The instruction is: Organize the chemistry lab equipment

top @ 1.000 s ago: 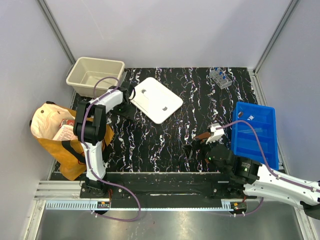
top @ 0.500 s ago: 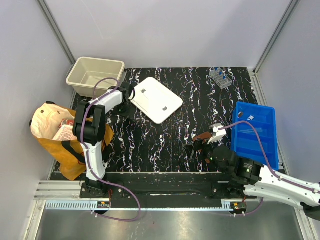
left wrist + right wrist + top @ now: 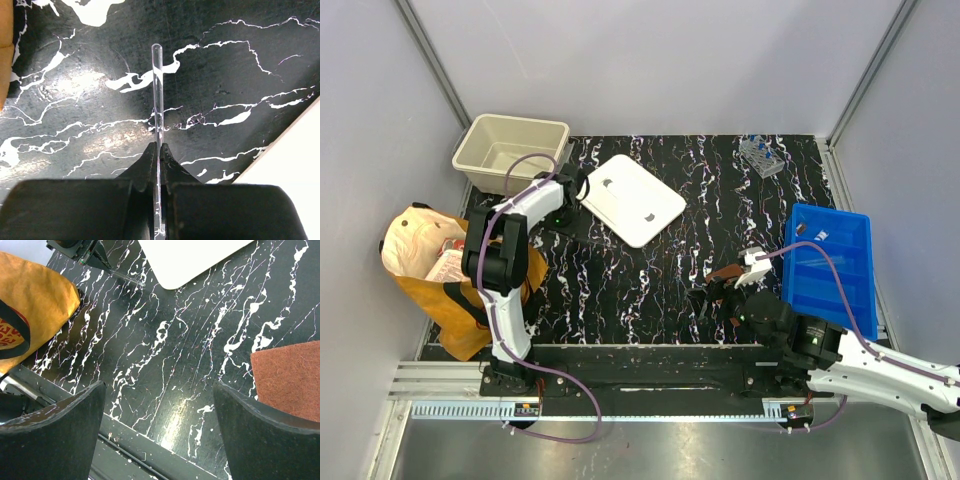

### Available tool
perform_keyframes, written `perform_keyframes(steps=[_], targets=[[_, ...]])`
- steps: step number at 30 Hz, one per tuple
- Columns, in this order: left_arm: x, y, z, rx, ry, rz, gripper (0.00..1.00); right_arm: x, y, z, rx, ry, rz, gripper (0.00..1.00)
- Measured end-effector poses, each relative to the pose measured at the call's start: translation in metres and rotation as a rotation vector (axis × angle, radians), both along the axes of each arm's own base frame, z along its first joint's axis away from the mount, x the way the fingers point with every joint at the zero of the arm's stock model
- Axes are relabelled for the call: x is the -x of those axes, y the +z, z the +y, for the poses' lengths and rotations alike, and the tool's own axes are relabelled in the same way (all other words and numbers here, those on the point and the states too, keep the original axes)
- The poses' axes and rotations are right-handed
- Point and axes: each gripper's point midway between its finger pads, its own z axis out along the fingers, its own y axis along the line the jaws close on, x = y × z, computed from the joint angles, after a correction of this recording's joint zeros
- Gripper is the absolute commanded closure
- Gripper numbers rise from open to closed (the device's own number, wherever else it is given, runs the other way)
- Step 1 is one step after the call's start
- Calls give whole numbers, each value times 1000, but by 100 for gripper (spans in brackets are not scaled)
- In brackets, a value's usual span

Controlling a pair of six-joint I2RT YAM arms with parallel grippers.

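Veined black tabletop (image 3: 250,65), slim clear rod (image 3: 158,100)

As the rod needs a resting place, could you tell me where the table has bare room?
The widest bare patch lies between the white lid and the blue bin. Another runs along the near edge, between the paper bag and the right pincer. The far left is crowded: the left pincer grips the rod there, beside lid and beige tub.
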Motion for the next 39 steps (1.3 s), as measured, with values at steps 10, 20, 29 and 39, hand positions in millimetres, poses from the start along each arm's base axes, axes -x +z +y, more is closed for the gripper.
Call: perform_keyframes(steps=[10,20,29,39], targets=[[-5,21,11,-72,-51,-15,100,0,-2,0,7,0,2,8],[-38,104,24,-168,-127,-207,100,-2,-11,4,49,3,13,8],[-88,191,58,-238,-177,-396,100,-3,-13,5,64,4,10,8],[-128,225,152,-327,-113,-480,100,-9,-16,6,107,-12,2,7]])
